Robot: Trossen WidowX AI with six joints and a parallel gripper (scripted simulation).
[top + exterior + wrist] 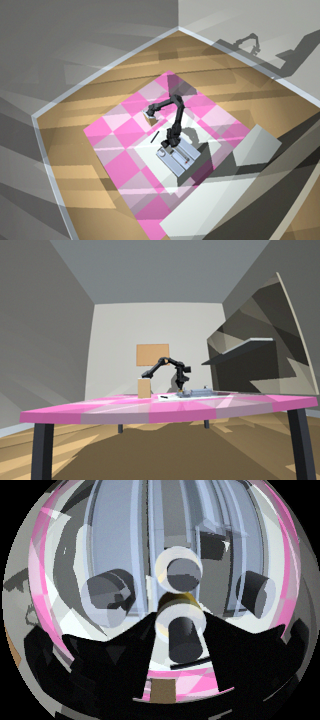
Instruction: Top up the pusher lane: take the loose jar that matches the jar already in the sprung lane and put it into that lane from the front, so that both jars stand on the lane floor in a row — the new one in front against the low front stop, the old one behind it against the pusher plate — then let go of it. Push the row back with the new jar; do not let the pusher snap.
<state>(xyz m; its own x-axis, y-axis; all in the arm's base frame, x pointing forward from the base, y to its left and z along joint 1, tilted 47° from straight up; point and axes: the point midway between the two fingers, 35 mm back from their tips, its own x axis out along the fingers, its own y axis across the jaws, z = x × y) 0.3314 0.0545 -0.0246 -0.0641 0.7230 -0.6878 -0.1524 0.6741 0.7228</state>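
Pale grey walls and a plank floor enclose the pink-and-white chequered desk [126,134] [180,418], and a tan board [152,354] is hung on the far wall, beyond the lane unit [170,164] [201,392] [112,540]. By that unit all else can be placed. It is set on a white sheet [147,152] [165,398], presumably so that its edges read clearly, with a dark pen-like stick [154,136] [164,397] lying apart from its front.

At the unit's front end, the amber jar [180,391] [180,616] is grasped by the claw [174,147] [180,389] [179,616], roughly upright, its pale lid between the fingers. It is held there, it seems, because it must be entered from the front, lid upward, without the low stop being caught. Directly behind it in the unit's middle lane, the pale-lidded resident jar [178,560] is seen; whether the two touch cannot be told.

Two further jars, a left-hand one [107,600] and a right-hand one [161,152] [186,392] [261,596] in the wrist view, are kept at the unit's sides, likely as the non-matching choices. The push back should be made slowly and level, and the grip loosened only once the new jar is seated, lest the pusher snap.
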